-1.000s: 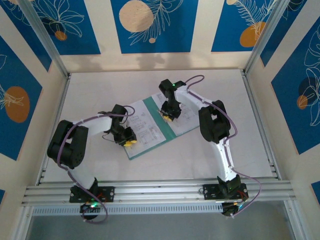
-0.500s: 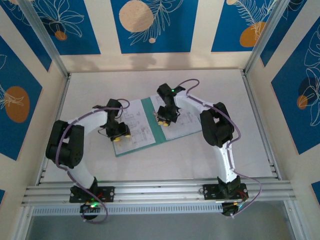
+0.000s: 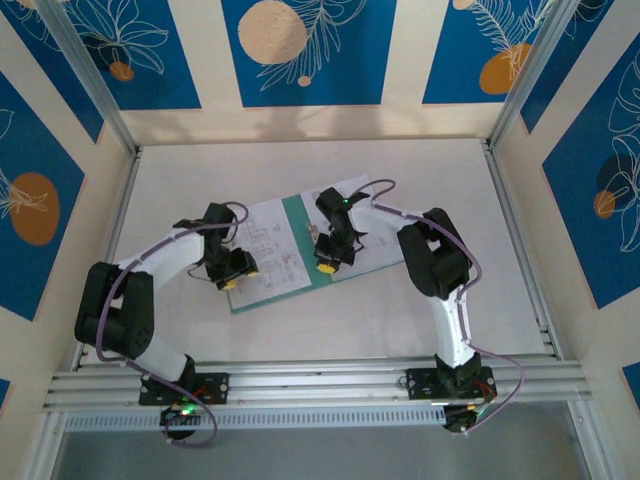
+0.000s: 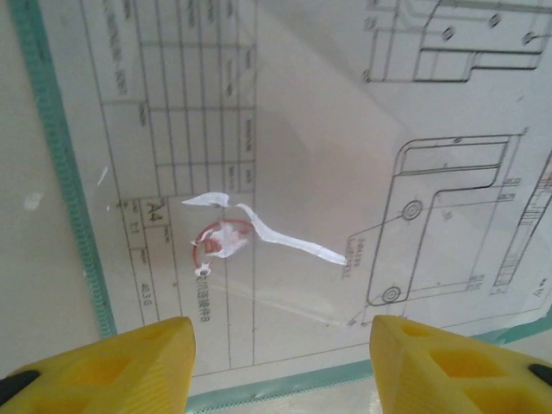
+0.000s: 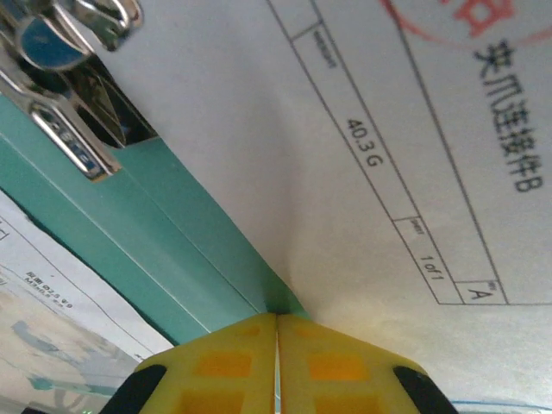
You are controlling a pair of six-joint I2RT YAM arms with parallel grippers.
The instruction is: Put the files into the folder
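Since a second back, the folder (image 3: pixel 305 215) and its load have slid and turned leftward on the table (image 3: pixel 420 170); left arm swung out to the left with it, right arm drew nearer its base, left jaws widened. Table: pale, bare around the work, walled by patterned blue panels. Folder: teal-green, lying open and flat at mid-table, skewed, its near-left corner pointing toward the left arm's base; the spine shows as a teal strip between two white sheets. The files (image 3: pixel 275 240): one printed sheet on the left leaf, drawing tables and part outlines legible from the left wrist (image 4: pixel 345 129), teal margin (image 4: pixel 60 172) showing along its left and lower edges. A second printed sheet (image 3: pixel 372 250) on the right leaf, partly under the right arm. Left gripper (image 3: pixel 232 280) over the left sheet's near-left part, yellow fingertips (image 4: pixel 103 362) well apart, nothing between them, paper visible below the gap. Right gripper (image 3: pixel 326 265) at the spine, near edge; its yellow tips (image 5: pixel 276 345) pressed together. White sheet edge and teal card (image 5: pixel 155 224) both run into that seam; cannot tell whether paper is pinched. Small items: metal clip (image 5: pixel 73 86) on the teal leaf, red stamp (image 4: pixel 220 241) and a pale torn mark (image 4: pixel 285 237) on the left sheet.
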